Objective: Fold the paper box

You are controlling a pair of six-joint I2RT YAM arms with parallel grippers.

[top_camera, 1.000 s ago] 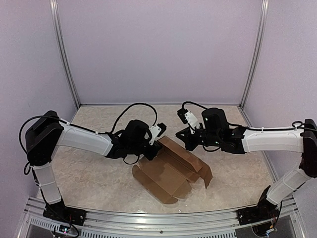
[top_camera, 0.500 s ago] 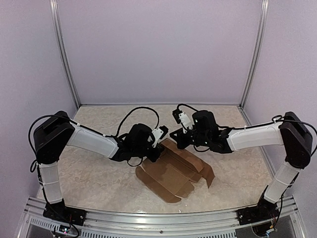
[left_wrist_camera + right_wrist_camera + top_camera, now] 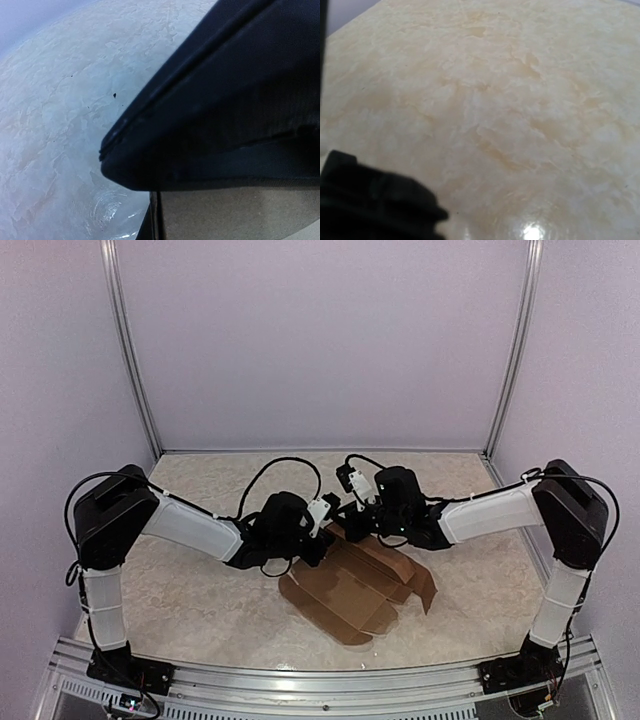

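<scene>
Left claw (image 3: 316, 538) sits at the far left edge of the paper box (image 3: 355, 585), one finger (image 3: 225, 100) close over the cardboard; I cannot tell whether it grips. I see the box lying mid-surface (image 3: 200, 590), mostly flat, flaps open. Right claw (image 3: 348, 528) is at its far edge, state equally unclear. I judge nearly all folding remains.

A beige, marble-patterned tabletop (image 3: 190, 590) fills the floor of the scene, glossy enough to show a white spot of glare (image 3: 532, 233) in the right wrist view. A tiny dark speck (image 3: 114, 95) sits on it in the left wrist view. Pale lilac walls (image 3: 320, 340) enclose it behind two slanting aluminium posts (image 3: 130, 350). A ribbed aluminium rail (image 3: 320, 682) runs along the near edge.
</scene>
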